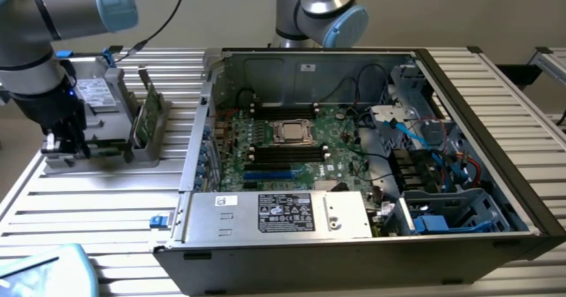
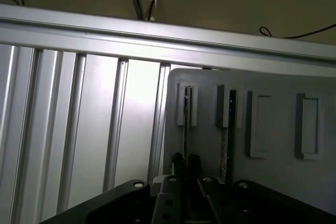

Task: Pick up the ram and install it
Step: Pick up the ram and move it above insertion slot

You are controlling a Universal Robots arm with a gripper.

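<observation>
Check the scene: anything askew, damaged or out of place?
Nothing stands out. The open computer case sits flat on the slatted table, the green card stands upright in the gray rack, and the gripper is at that rack.

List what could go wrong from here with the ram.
The claw is down at the ram, which stands edge-on in a narrow slot of the gray holder; a skewed lift may jam it. A second thin board stands in the next slot and might get knocked.
</observation>
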